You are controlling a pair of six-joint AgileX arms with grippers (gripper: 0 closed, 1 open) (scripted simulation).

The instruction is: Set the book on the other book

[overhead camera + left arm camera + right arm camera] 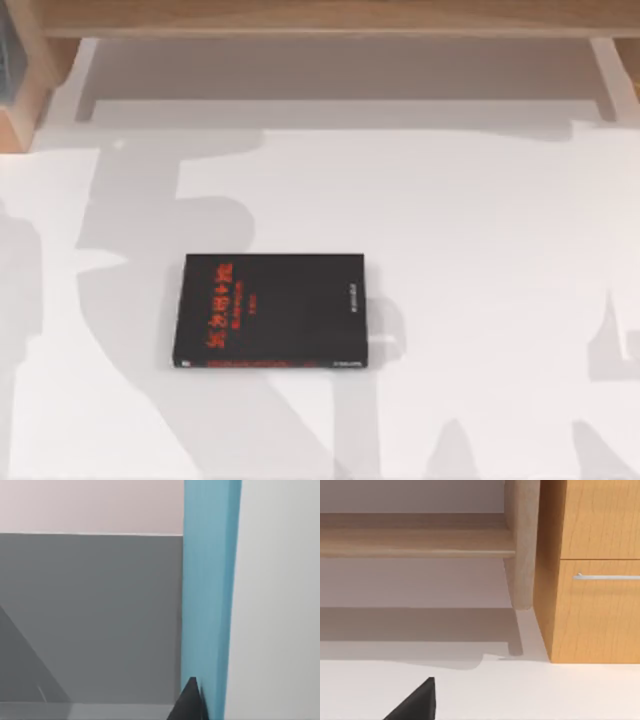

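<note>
**Black book lies alone on the white table; blue book seen close up by the left arm**

Going from left to right in the top view, there is a bit of a wooden shelf [22, 70] at the far left corner. Then comes the wide white table [480, 230], with grey shadows lying over it. The black book [272, 310] lies flat on the table, a little left of the middle. It has red letters on its cover (they run along the side nearer the left) and a thin red strip along its near edge. Nothing lies on top of it.

In the left wrist view, the blue book [207, 595] is very close to the camera. It looks like a tall blue band. One dark fingertip of the left gripper [189, 702] shows right against the book's edge. I cannot tell if the jaws are open or closed, or if they hold the book.

In the right wrist view, one dark fingertip of the right gripper [415, 702] shows over the white table. I cannot tell how its jaws stand either. Farther off stands a wooden cupboard [592, 580] with a silver handle [606, 576], and a flat wooden upright of the shelf is just beside it.
</note>
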